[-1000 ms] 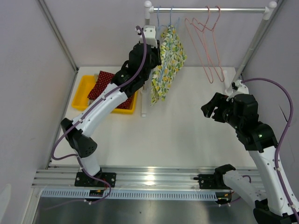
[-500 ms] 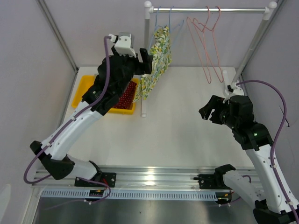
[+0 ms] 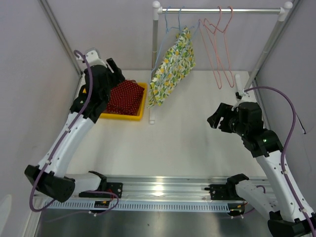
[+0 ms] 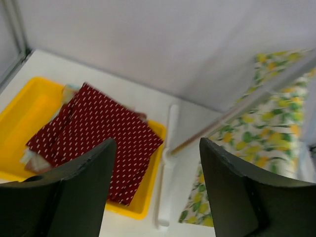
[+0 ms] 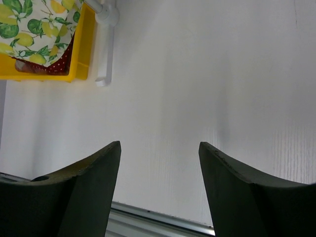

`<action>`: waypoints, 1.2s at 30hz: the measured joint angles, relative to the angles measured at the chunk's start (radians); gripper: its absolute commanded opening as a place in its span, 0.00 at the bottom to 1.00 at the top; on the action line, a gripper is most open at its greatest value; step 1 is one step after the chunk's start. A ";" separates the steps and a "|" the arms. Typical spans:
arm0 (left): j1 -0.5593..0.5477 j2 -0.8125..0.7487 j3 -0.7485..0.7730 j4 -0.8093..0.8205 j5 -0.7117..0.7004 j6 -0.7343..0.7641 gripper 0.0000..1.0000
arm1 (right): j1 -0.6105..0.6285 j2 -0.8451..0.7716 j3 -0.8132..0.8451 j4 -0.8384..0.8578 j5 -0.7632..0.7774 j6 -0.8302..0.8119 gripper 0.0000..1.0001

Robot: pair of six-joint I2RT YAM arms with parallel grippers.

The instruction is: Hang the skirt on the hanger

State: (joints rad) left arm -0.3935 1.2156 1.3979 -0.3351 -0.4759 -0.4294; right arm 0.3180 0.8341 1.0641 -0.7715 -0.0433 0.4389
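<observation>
A lemon-print skirt [image 3: 173, 66] hangs on a blue hanger [image 3: 169, 22] from the rail; it also shows in the left wrist view [image 4: 266, 128] and the right wrist view [image 5: 34, 24]. A red dotted skirt [image 3: 126, 97] lies in the yellow tray [image 3: 121, 116], seen too in the left wrist view [image 4: 96, 136]. My left gripper [image 3: 114, 66] is open and empty, above the tray's far left. My right gripper [image 3: 216, 118] is open and empty, over the table at the right.
Pink hangers [image 3: 217, 44] hang on the rail [image 3: 222, 10] at the right. The rack's white post [image 3: 153, 64] and foot [image 3: 151, 118] stand next to the tray. Frame posts run along both sides.
My left arm has swung left and away from the hanging lemon skirt, ending over the yellow tray. The skirt has swung back to the right. My right gripper has barely moved.
</observation>
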 measured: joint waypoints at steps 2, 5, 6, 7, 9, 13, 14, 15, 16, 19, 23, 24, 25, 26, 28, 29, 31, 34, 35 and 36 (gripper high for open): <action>0.027 0.050 -0.017 -0.026 0.000 -0.031 0.72 | 0.000 0.002 -0.006 0.000 -0.002 -0.003 0.71; 0.043 0.150 -0.062 -0.051 0.012 -0.061 0.71 | 0.001 0.002 -0.016 0.006 -0.006 -0.007 0.71; 0.043 0.182 -0.077 -0.058 0.019 -0.068 0.71 | 0.001 0.002 -0.020 0.008 -0.008 -0.007 0.71; 0.043 0.206 -0.090 -0.066 0.026 -0.069 0.71 | 0.001 0.002 -0.024 0.008 -0.011 -0.007 0.71; 0.043 0.278 -0.114 -0.090 0.047 -0.070 0.71 | 0.001 0.002 -0.034 0.011 -0.014 -0.007 0.71; 0.043 0.368 -0.119 -0.111 0.066 -0.069 0.70 | 0.001 0.001 -0.054 0.014 -0.018 -0.008 0.71; 0.043 0.386 -0.121 -0.111 0.071 -0.068 0.70 | 0.001 0.000 -0.057 0.014 -0.018 -0.008 0.71; 0.043 0.399 -0.123 -0.112 0.074 -0.068 0.70 | 0.001 0.000 -0.060 0.014 -0.018 -0.008 0.71; 0.043 0.412 -0.127 -0.111 0.080 -0.068 0.70 | 0.001 -0.002 -0.063 0.015 -0.019 -0.008 0.71; 0.043 0.448 -0.130 -0.101 0.090 -0.065 0.69 | 0.001 -0.002 -0.071 0.018 -0.026 -0.007 0.71; 0.043 0.504 -0.125 -0.093 0.091 -0.055 0.69 | 0.001 -0.003 -0.085 0.029 -0.030 -0.008 0.71; 0.043 0.522 -0.120 -0.094 0.091 -0.049 0.69 | 0.001 -0.004 -0.087 0.029 -0.030 -0.008 0.71; 0.043 0.537 -0.115 -0.095 0.090 -0.046 0.69 | 0.001 -0.004 -0.090 0.029 -0.030 -0.008 0.71; 0.043 0.553 -0.109 -0.094 0.090 -0.041 0.69 | 0.001 -0.004 -0.093 0.029 -0.030 -0.008 0.71; 0.043 0.580 -0.095 -0.098 0.089 -0.035 0.68 | 0.001 -0.004 -0.097 0.029 -0.031 -0.008 0.71; 0.043 0.592 -0.088 -0.098 0.087 -0.032 0.68 | 0.001 -0.004 -0.099 0.029 -0.031 -0.008 0.71; 0.043 0.604 -0.081 -0.099 0.082 -0.031 0.65 | 0.001 -0.004 -0.101 0.029 -0.031 -0.008 0.71; 0.043 0.606 -0.081 -0.100 0.070 -0.024 0.44 | 0.001 -0.004 -0.101 0.029 -0.031 -0.009 0.71; 0.043 0.606 -0.080 -0.100 0.066 -0.025 0.39 | 0.001 -0.004 -0.101 0.029 -0.031 -0.010 0.71; 0.043 0.606 -0.080 -0.101 0.061 -0.020 0.34 | 0.001 -0.004 -0.101 0.030 -0.030 -0.010 0.71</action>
State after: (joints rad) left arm -0.3500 1.8217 1.3178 -0.4362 -0.4145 -0.4496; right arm 0.3187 0.8303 0.9630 -0.7418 -0.0734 0.4286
